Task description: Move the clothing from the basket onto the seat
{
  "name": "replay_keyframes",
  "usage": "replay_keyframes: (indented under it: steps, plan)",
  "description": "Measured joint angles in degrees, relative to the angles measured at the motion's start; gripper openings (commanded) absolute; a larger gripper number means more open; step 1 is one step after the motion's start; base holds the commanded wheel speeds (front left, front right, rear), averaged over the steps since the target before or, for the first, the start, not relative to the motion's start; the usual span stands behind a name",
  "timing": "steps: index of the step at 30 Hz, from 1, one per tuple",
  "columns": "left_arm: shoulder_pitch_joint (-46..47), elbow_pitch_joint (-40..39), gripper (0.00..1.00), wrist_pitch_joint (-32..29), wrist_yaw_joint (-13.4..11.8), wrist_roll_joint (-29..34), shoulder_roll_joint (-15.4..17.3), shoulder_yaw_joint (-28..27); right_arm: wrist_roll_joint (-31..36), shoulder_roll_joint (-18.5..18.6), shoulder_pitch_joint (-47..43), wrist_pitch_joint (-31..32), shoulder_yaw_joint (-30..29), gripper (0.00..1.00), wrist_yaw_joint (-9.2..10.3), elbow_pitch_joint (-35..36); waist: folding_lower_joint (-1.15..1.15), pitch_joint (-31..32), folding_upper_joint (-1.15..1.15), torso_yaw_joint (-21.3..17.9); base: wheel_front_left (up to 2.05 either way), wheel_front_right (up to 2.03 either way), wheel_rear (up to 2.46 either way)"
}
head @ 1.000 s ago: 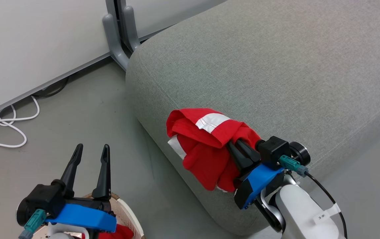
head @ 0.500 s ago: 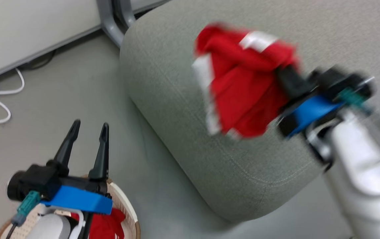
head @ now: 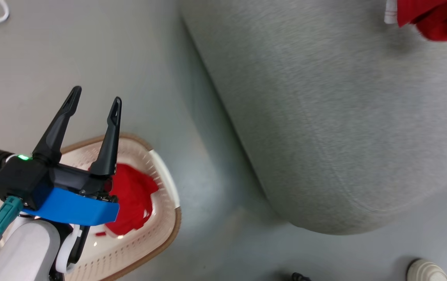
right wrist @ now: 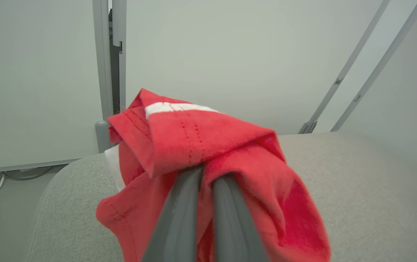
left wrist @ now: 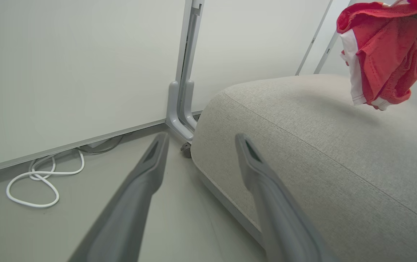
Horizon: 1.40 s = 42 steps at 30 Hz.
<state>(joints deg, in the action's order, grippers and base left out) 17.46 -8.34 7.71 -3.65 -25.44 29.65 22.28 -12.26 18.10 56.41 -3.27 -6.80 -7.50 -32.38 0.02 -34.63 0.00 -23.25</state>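
A red garment (right wrist: 201, 138) with white trim is held bunched between the closed right fingers (right wrist: 179, 214), hung above the grey seat (right wrist: 357, 182). A second garment (head: 133, 199), also red, is crumpled in the cream basket (head: 167, 175), just beneath the spread left fingers (head: 108, 136).

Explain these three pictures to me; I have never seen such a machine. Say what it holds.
This is a wheeled robot with two arms, each ending in a hand of two long dark fingers. The head view looks down from a camera on its head: the left hand is open and empty over a cream basket on the floor, with one red garment inside. The grey block is the seat. The left wrist view comes from a camera on that wrist, looking along those open fingers. The right wrist view does the same for the other arm: the right hand is shut on a second red garment, which hangs above the seat, not yet laid down.
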Motion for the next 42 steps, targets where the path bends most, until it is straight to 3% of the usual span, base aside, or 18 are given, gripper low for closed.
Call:
replay_keyframes:
  steps: [5, 6, 7, 13, 23, 31, 42]
  plan:
    - [0.5, -0.3, 1.00, 0.4, 0.0, 0.2, -0.4, 0.3, -1.0, 0.4, 1.5, 0.3, -5.4, 0.00, 0.00, -8.6, 0.00, -3.1, 0.00, 4.5, 0.00, 0.00, 0.00]
    - [0.5, 0.1, 1.00, 0.6, 0.0, 0.2, -0.6, 0.5, -0.9, 0.4, 1.5, 0.9, -5.9, 0.44, 0.01, -10.3, 0.00, -3.3, 0.00, 5.3, 0.00, 0.00, 0.00]
    - [0.5, 0.5, 1.00, 1.0, 0.0, 0.1, -0.9, 0.6, -0.3, 0.5, 1.4, 1.3, -6.2, 1.00, 0.01, -11.9, 0.00, -3.5, 0.00, 6.1, 0.00, 0.00, 0.00]
    - [0.6, 3.9, 1.00, 3.5, 0.7, -0.9, -3.2, 1.3, 1.1, 0.5, 1.2, 1.2, -7.1, 1.00, 0.00, -18.0, 0.00, -1.1, 0.00, 8.5, 0.00, 0.00, 0.00]
    - [-2.7, 15.6, 1.00, 7.1, 2.5, -4.3, -10.3, 1.0, 3.5, -0.8, -11.3, -3.3, -0.8, 1.00, 0.01, -19.0, -0.02, 13.2, 0.00, 12.1, 0.00, 0.00, 0.00]
    - [-11.1, 19.9, 1.00, 7.3, 3.4, -3.8, -16.7, -7.2, 0.8, -3.6, -30.1, -9.4, 2.7, 1.00, 0.01, -3.7, -0.05, 26.0, 0.01, 15.0, 0.00, 0.00, 0.00]
    - [-21.0, 21.5, 1.00, 7.3, 4.2, 0.4, -20.8, -14.6, 5.3, -11.8, -50.8, -7.4, 5.9, 1.00, 0.01, 18.9, -0.04, 34.8, 0.01, 19.7, 0.00, 0.00, 0.00]
